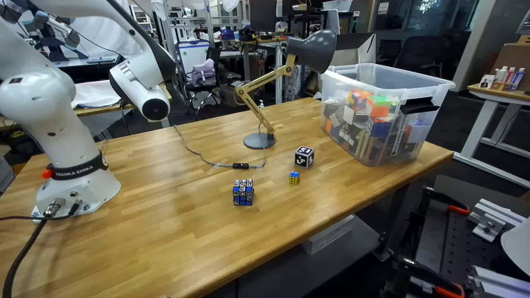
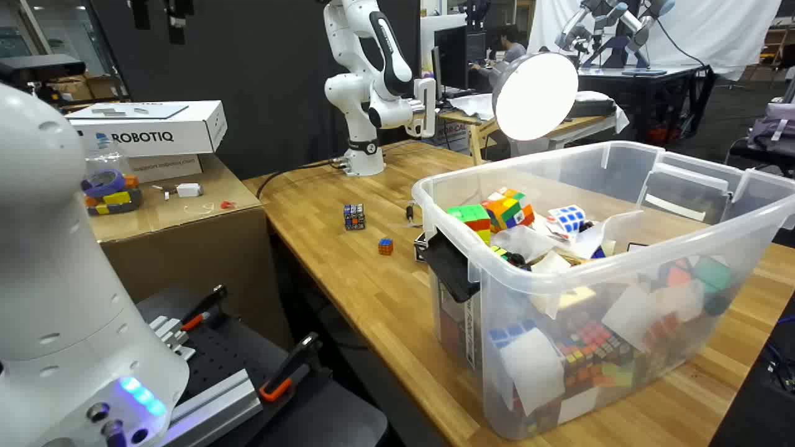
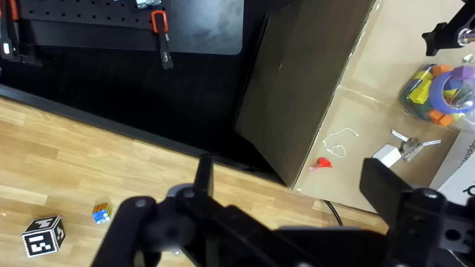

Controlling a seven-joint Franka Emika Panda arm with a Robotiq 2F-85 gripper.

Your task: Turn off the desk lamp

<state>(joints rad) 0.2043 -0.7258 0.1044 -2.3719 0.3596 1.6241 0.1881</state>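
Currently your gripper (image 3: 291,174) is spread wide; you have the lamp (image 1: 288,66) on the table (image 1: 186,231) near the bin (image 1: 422,89), its shade (image 2: 537,96) glowing white in an exterior view, its switch (image 1: 240,165) lying near the base (image 1: 254,141).

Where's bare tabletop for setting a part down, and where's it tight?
Widest bare patch: wood table between the tabletop arm's base and blue-sided cube. Smaller one: between lamp base and the bend of its cord. Crowded: from inline switch past marker cube and mini cube to clear bin.
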